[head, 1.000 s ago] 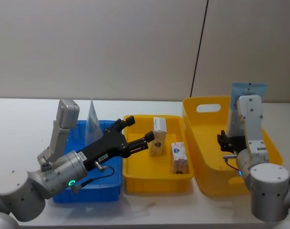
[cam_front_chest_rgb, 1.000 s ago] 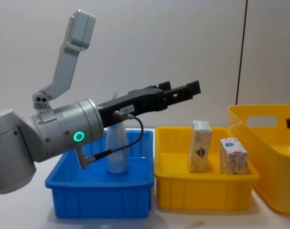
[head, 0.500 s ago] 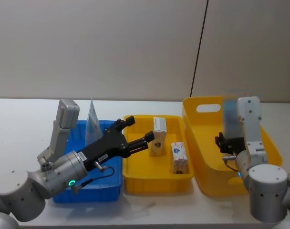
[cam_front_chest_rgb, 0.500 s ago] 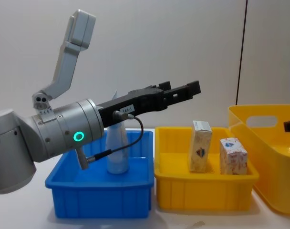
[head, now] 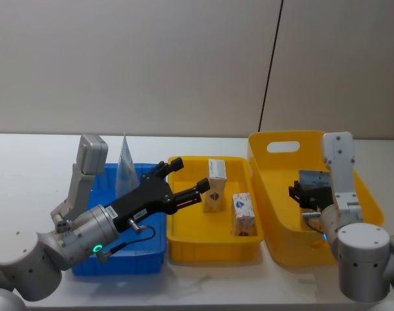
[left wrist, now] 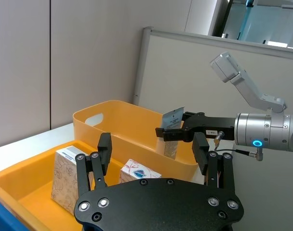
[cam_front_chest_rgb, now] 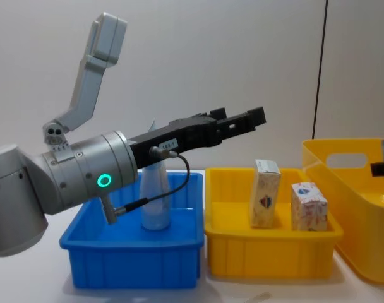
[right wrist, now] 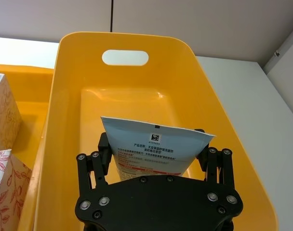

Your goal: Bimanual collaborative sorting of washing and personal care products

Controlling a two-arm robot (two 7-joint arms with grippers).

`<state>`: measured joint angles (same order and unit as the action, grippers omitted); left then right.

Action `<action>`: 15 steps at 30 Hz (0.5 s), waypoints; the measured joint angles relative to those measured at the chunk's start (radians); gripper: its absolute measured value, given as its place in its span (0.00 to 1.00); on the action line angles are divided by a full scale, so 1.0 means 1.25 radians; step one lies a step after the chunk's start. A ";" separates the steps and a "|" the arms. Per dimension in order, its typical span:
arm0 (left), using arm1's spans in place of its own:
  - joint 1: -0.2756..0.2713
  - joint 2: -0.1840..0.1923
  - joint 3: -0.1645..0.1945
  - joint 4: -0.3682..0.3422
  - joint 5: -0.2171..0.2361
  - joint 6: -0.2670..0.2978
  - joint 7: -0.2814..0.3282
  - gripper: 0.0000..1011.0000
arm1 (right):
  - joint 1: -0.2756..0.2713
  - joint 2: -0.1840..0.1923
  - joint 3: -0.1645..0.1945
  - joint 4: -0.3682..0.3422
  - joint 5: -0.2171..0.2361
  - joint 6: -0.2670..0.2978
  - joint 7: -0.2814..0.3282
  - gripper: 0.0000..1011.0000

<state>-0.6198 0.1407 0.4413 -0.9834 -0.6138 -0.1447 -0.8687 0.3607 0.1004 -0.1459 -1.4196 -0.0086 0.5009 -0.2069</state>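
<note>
The left claw is open and holds nothing. It hangs in the air where the blue bin meets the tray, and it points toward the right side.

The right claw is open around a tube it has let go of. The tube's flat end sticks out past the fingers. The tube is inside the tub, resting on its floor.

Farther back, the other tube stands up in the blue bin. The tall carton and the short carton stand in the tray, a little apart.

I think the job now is to draw the right claw away from the tube and go on to the next item. To do it well, lift the claw clear of the tub wall first. Keep it open, and do not press on the tube, because it is soft. Pass above the cartons, not into them.
</note>
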 joint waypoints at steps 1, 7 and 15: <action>0.000 0.000 0.000 0.000 0.000 0.000 0.000 0.99 | 0.000 0.000 0.000 0.000 0.000 0.000 0.000 0.99; 0.000 0.000 0.000 0.000 0.000 0.000 0.000 0.99 | 0.000 0.000 0.000 0.001 0.000 0.000 0.000 0.99; 0.000 0.000 0.000 0.000 0.000 0.000 0.000 0.99 | 0.001 -0.004 0.005 0.001 0.001 -0.001 0.000 0.99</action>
<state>-0.6199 0.1406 0.4413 -0.9835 -0.6137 -0.1447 -0.8687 0.3624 0.0948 -0.1401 -1.4189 -0.0079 0.4996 -0.2068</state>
